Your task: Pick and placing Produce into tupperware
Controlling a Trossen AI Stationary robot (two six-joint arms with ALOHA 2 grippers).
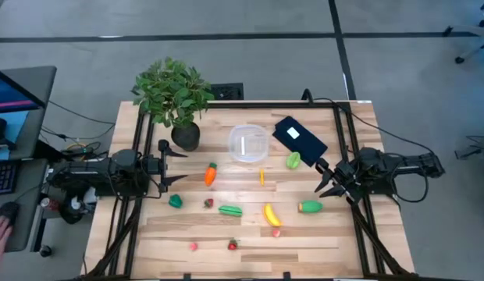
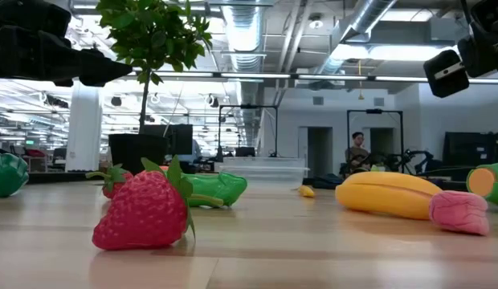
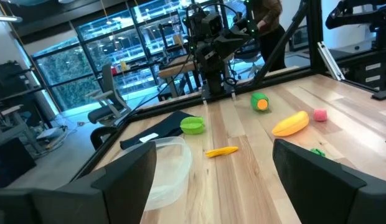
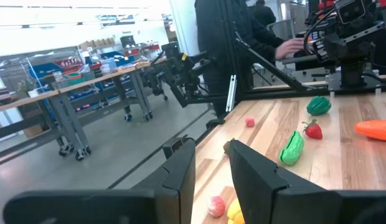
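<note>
The clear round tupperware (image 1: 248,144) stands on the far middle of the table, with nothing showing inside. Produce lies scattered on the wood: the orange carrot (image 1: 211,174), the yellow banana (image 1: 271,214), a long green piece (image 1: 230,209), a round green piece (image 1: 293,161), a green and orange piece (image 1: 310,207), a dark green piece (image 1: 175,201) and small strawberries (image 1: 233,245). My left gripper (image 1: 178,165) is open at the left edge, above the table and left of the carrot. My right gripper (image 1: 326,178) is part open at the right edge, between the two right-hand green pieces.
A leafy potted plant (image 1: 173,94) stands at the far left corner. A flat black rectangle with a white label (image 1: 299,138) lies right of the tupperware. A small yellow piece (image 1: 262,177) and pink pieces (image 1: 276,232) lie among the produce. People show in the room beyond the table.
</note>
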